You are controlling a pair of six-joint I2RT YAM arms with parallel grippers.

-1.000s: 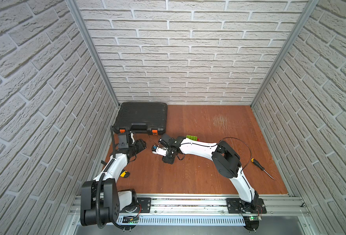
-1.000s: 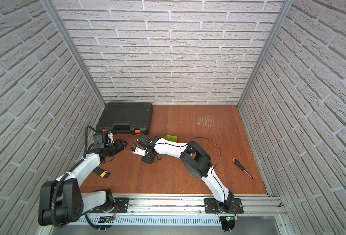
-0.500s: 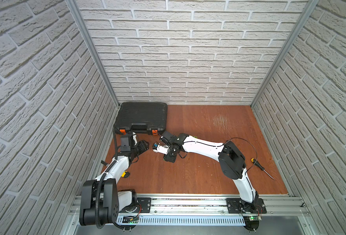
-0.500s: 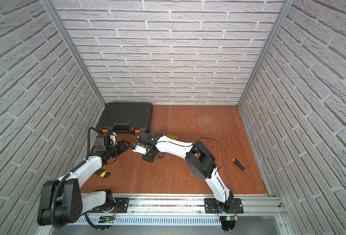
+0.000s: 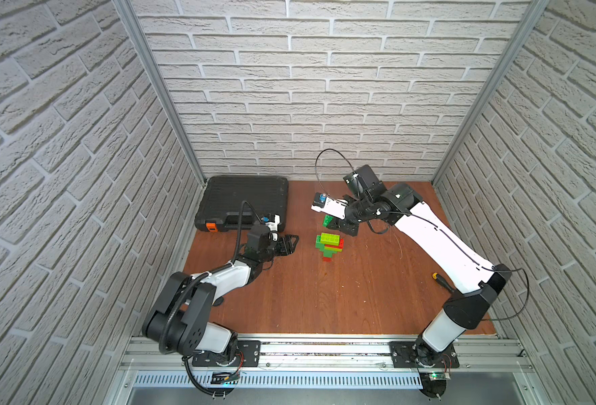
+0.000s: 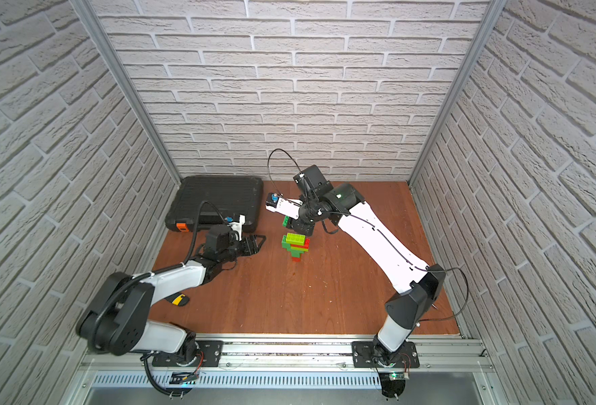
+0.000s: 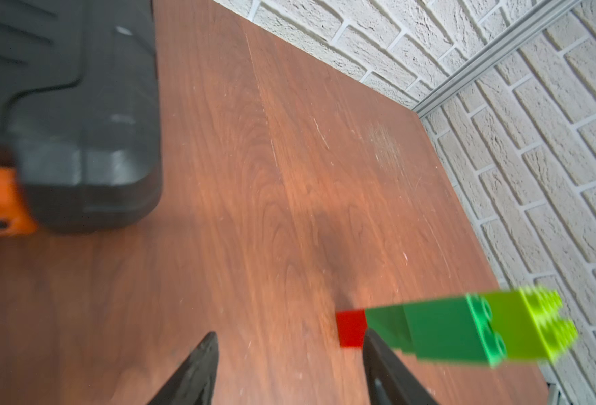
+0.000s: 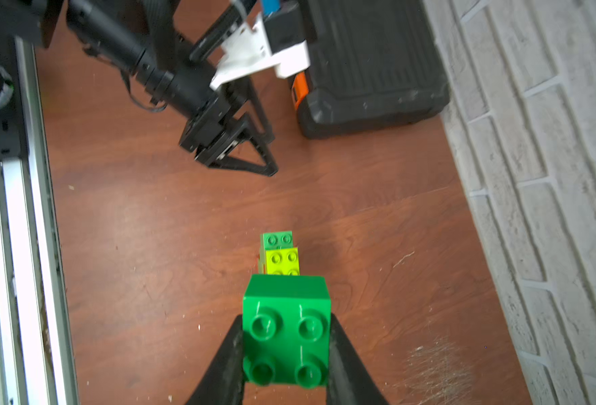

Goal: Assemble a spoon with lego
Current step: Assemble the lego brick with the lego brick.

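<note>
Two arms share this wooden surface [image 5: 324, 298]. Far left, against the back wall, lies a black toolcase [image 5: 244, 200]. Just in front of it the left end effector [image 5: 291, 243] hovers low, jaws moderately apart with nothing between them, pointing toward the middle.

There the spoon [image 5: 329, 245] stands upright on its narrow red foot, widening upward to a lime top layer. Just behind it, toward the wall, the right end effector [image 8: 286, 336] is clamped on a square green brick [image 8: 287, 308]. It grips the two flat side walls, and the studs face its wrist camera. Further right a screwdriver [image 5: 443, 282] lies idle.

These bricks look light, rigid and slick. I'd guess the top-heavy spoon tips easily, so pressing a piece on calls for the free arm to brace the wide head by its flat sides, not by the studs.
</note>
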